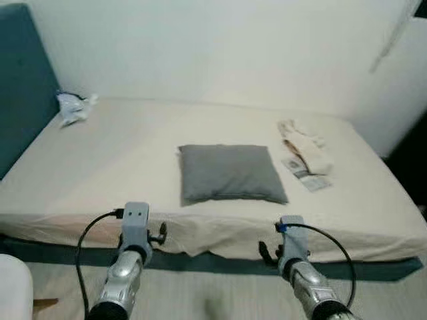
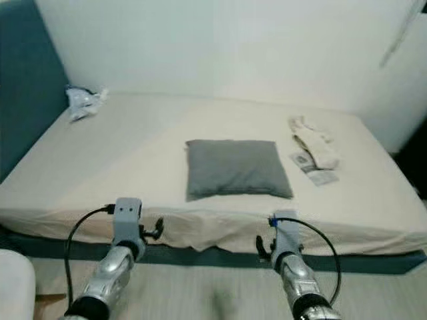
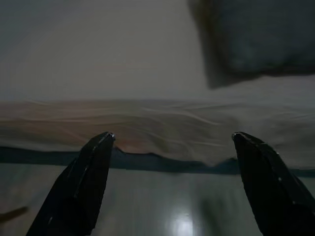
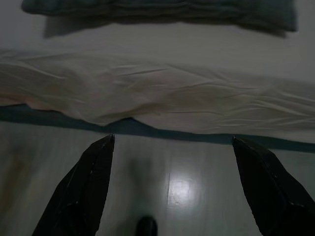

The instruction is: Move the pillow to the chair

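A flat grey pillow (image 1: 230, 173) lies in the middle of the bed (image 1: 120, 153), near its front edge. Both arms reach forward over the floor, short of the mattress. My left gripper (image 3: 172, 142) is open and empty, pointed at the bed's front edge to the left of the pillow (image 3: 256, 34). My right gripper (image 4: 172, 142) is open and empty too, facing the hanging sheet just below the pillow (image 4: 162, 10). In the head views the left wrist (image 1: 135, 227) and the right wrist (image 1: 291, 241) stand level with the mattress edge.
A teal headboard (image 1: 23, 80) stands at the bed's left end, with a crumpled white bag (image 1: 73, 107) beside it. A pale cloth and papers (image 1: 305, 155) lie right of the pillow. A white rounded object (image 1: 13, 287) sits at my lower left on the light floor.
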Available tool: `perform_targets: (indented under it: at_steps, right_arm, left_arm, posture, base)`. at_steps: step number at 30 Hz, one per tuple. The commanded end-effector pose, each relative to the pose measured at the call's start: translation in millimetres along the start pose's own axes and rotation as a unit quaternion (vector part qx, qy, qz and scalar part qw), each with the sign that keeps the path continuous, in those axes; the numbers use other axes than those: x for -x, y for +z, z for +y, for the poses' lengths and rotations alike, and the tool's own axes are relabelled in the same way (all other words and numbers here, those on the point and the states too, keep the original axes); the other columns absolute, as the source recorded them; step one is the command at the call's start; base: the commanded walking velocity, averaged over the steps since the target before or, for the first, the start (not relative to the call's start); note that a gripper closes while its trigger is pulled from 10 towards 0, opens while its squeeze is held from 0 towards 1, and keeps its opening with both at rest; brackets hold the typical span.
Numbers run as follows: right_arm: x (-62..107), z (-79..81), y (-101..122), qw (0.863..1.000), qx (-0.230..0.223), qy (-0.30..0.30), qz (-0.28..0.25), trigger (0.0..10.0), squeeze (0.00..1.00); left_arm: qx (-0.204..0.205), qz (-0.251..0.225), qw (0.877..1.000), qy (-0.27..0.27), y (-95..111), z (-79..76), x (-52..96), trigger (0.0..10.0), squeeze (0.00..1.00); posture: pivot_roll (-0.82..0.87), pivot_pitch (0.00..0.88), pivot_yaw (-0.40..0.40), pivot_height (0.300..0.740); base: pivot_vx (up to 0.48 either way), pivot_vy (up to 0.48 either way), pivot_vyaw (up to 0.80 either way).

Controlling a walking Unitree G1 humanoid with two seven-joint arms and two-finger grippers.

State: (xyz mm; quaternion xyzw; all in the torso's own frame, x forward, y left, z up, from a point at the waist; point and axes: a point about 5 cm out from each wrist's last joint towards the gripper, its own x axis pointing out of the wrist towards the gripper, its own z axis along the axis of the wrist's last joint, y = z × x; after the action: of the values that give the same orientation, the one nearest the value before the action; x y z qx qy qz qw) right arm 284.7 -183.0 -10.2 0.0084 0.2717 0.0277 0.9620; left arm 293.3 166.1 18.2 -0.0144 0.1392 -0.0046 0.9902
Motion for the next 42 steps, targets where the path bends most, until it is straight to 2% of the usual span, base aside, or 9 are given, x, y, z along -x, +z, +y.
perform_targets:
  at_steps: [1,25,29,33,36,42]
  right_arm:
    - [1.9,-8.1,-2.2,1.0,0.003,-0.011,0.004,10.0,0.0]
    - [2.9,-6.8,-5.2,1.0,-0.005,-0.012,0.003,10.0,0.0]
    - [3.0,-5.8,-6.0,1.0,-0.005,-0.009,0.004,10.0,0.0]
    - [2.8,-4.4,-6.0,1.0,-0.015,-0.007,0.002,10.0,0.0]
    - [2.7,-3.5,-6.7,1.0,-0.027,-0.005,0.004,10.0,0.0]
    - [3.0,-4.6,-7.5,1.0,-0.019,-0.011,0.006,10.0,0.0]
  left_arm:
    - [0.003,0.002,1.0,-0.011,-0.5,-6.5,-0.8,10.0,0.0]
    - [-0.007,0.0,1.0,-0.022,2.5,-6.5,-2.8,10.0,0.0]
    - [-0.03,-0.004,0.999,-0.033,2.4,-10.6,-2.4,10.0,0.0]
    - [-0.032,-0.006,0.999,-0.031,2.4,-9.6,-2.2,10.0,0.0]
    - [-0.034,-0.008,0.999,-0.031,2.7,-9.3,-2.2,10.0,0.0]
    - [-0.037,-0.01,0.999,-0.03,4.5,-8.1,-3.0,10.0,0.0]
  posture:
    - [-0.03,0.077,-0.049,0.726]
    - [-0.03,0.066,-0.033,0.726]
    - [-0.03,0.059,-0.032,0.726]
    - [-0.03,0.054,-0.029,0.726]
    - [-0.03,0.05,-0.027,0.726]
    - [-0.03,0.051,-0.024,0.726]
  base:
    - [0.341,0.0,0.0]
    - [0.335,0.0,0.0]
    - [0.0,0.0,0.0]
    - [0.0,0.0,0.0]
    - [0.0,0.0,-0.68]
    - [0.0,0.0,-0.8]
